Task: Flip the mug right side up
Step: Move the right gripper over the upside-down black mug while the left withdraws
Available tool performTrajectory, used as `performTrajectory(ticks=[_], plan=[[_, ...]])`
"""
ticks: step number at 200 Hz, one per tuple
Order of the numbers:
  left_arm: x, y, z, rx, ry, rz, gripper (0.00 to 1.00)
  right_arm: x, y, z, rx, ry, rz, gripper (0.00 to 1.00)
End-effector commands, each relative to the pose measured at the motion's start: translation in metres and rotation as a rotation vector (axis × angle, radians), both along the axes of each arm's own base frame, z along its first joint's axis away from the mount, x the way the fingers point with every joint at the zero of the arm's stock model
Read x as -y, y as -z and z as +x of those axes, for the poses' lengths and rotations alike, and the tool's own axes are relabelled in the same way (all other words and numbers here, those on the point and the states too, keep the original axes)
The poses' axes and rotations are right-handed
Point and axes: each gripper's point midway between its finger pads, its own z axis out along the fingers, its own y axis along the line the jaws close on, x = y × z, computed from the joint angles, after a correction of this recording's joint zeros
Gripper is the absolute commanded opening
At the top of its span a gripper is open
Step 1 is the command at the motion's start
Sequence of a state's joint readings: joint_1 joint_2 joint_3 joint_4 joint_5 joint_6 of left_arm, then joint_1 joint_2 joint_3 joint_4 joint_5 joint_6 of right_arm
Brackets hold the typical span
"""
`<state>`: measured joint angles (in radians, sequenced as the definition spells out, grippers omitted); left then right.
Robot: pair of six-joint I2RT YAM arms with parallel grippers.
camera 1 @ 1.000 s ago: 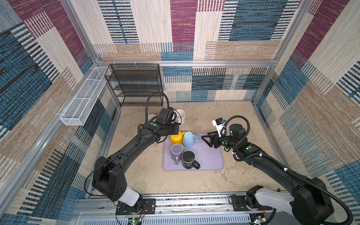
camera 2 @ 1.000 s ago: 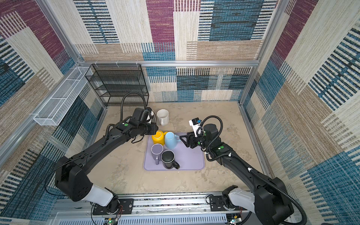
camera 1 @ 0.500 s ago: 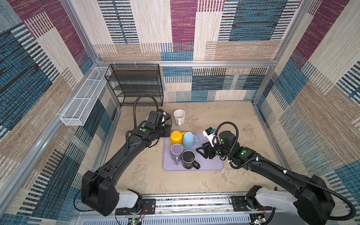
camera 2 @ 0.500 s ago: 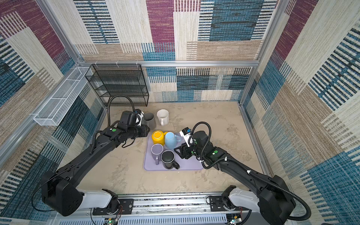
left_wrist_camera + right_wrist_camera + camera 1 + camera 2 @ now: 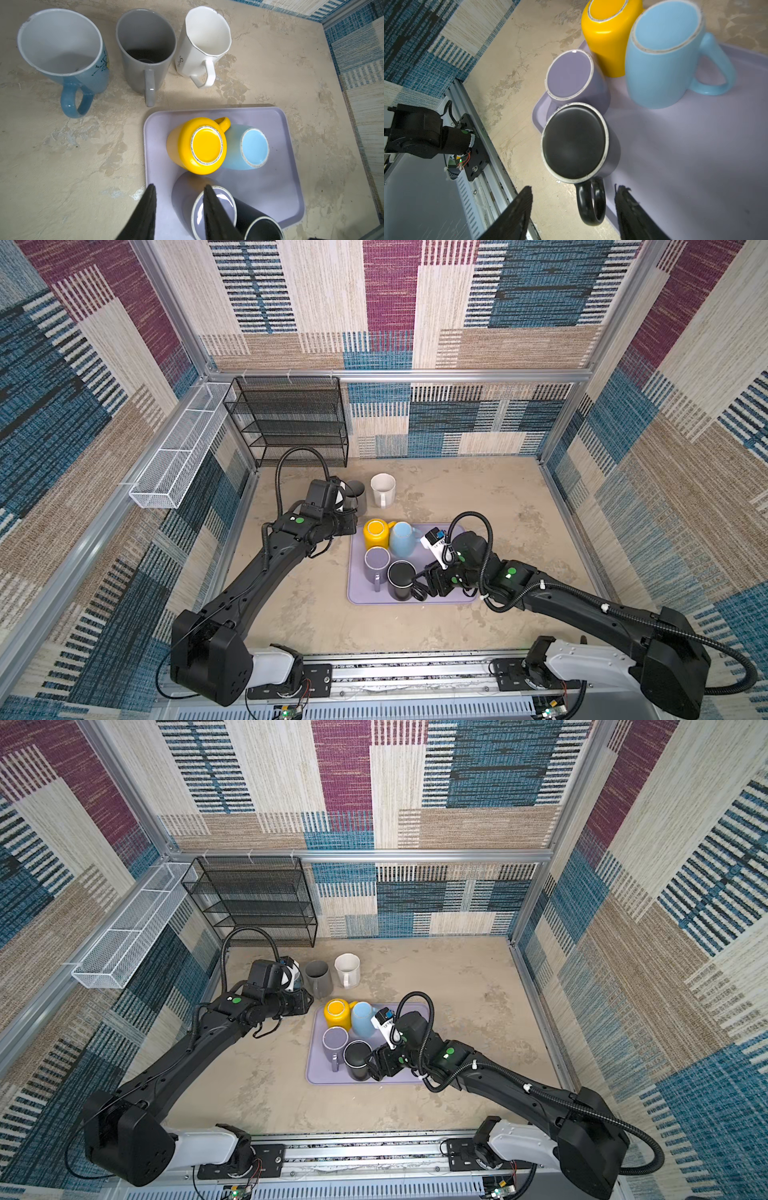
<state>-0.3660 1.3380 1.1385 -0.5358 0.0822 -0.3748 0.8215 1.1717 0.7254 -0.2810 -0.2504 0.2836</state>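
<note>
Several mugs stand upside down on the purple tray (image 5: 357, 593) (image 5: 316, 1073): yellow (image 5: 375, 531), light blue (image 5: 402, 537), purple (image 5: 377, 561) and black (image 5: 401, 578) (image 5: 357, 1056). In the right wrist view the black mug (image 5: 574, 141) shows its base, and its handle (image 5: 590, 202) lies between the spread fingers without touching them. My right gripper (image 5: 419, 583) (image 5: 574, 187) is open, low at the tray's front. My left gripper (image 5: 347, 526) (image 5: 180, 186) is open and holds nothing, hovering by the tray's far left corner.
Three upright mugs stand on the table behind the tray: blue (image 5: 62, 52), grey (image 5: 318, 977) and white (image 5: 347, 969). A black wire rack (image 5: 291, 423) fills the back left corner. A white wire basket (image 5: 178, 448) hangs on the left wall.
My right gripper has dropped from above the tray's right side to the black mug's handle at the front. My left gripper has drawn back leftward from the mugs.
</note>
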Motion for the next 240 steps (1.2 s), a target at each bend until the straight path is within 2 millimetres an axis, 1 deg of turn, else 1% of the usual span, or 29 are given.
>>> performTrajectory(ticks=[1, 15, 36, 77, 104, 135, 157, 192, 240], plan=[[0.003, -0.002, -0.002, 0.012, 0.028, -0.008, 0.35, 0.0, 0.007, 0.0, -0.007, 0.02, -0.045, 0.66], [0.004, 0.002, -0.005, 0.0, 0.037, -0.009, 0.35, -0.003, 0.012, -0.001, -0.011, 0.015, -0.065, 0.66], [-0.001, 0.007, -0.009, -0.013, 0.033, 0.016, 0.35, -0.007, 0.019, -0.004, -0.014, 0.01, -0.093, 0.65], [-0.007, 0.007, -0.014, -0.012, 0.024, 0.036, 0.35, -0.008, 0.035, -0.006, -0.016, 0.018, -0.158, 0.63], [-0.008, 0.007, -0.015, -0.011, 0.023, 0.043, 0.35, -0.009, 0.041, -0.006, -0.023, 0.019, -0.179, 0.57], [-0.01, 0.007, -0.016, -0.011, 0.021, 0.053, 0.34, -0.008, 0.046, -0.004, -0.027, 0.031, -0.203, 0.47], [-0.011, 0.007, -0.016, -0.011, 0.017, 0.055, 0.34, -0.006, 0.048, -0.003, -0.028, 0.045, -0.216, 0.45], [-0.012, 0.004, -0.018, -0.008, 0.019, 0.055, 0.34, 0.0, 0.052, 0.002, -0.023, 0.081, -0.253, 0.38], [-0.013, 0.003, -0.018, -0.005, 0.016, 0.055, 0.34, 0.005, 0.055, 0.007, -0.022, 0.119, -0.278, 0.31]])
